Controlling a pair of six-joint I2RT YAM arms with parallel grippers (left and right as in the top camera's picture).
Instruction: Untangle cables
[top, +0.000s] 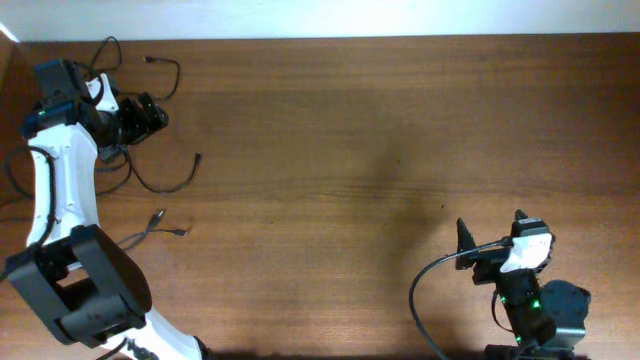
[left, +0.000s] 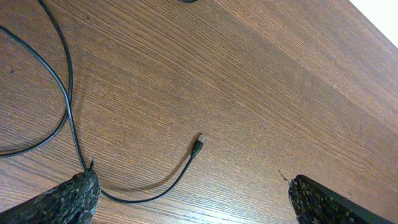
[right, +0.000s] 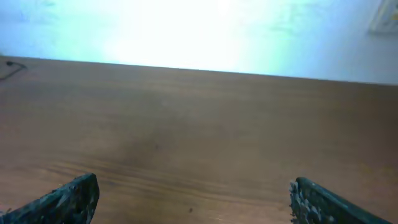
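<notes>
Thin black cables (top: 150, 170) lie tangled at the far left of the wooden table. One loops up to a plug (top: 150, 60); another ends in a plug (top: 197, 157). A grey cable (top: 155, 225) lies lower on the left. My left gripper (top: 150, 115) is open above the black cables. In the left wrist view a black cable (left: 65, 93) runs past the left fingertip and ends in a small plug (left: 198, 144); the gripper (left: 193, 199) holds nothing. My right gripper (top: 490, 240) is open and empty at the front right; it shows open in the right wrist view (right: 193, 199).
The left arm (top: 60, 200) stretches along the table's left edge. The right arm's base (top: 545, 310) and its own black cable (top: 425, 290) sit at the front right. The table's far edge meets a pale wall (right: 199, 31).
</notes>
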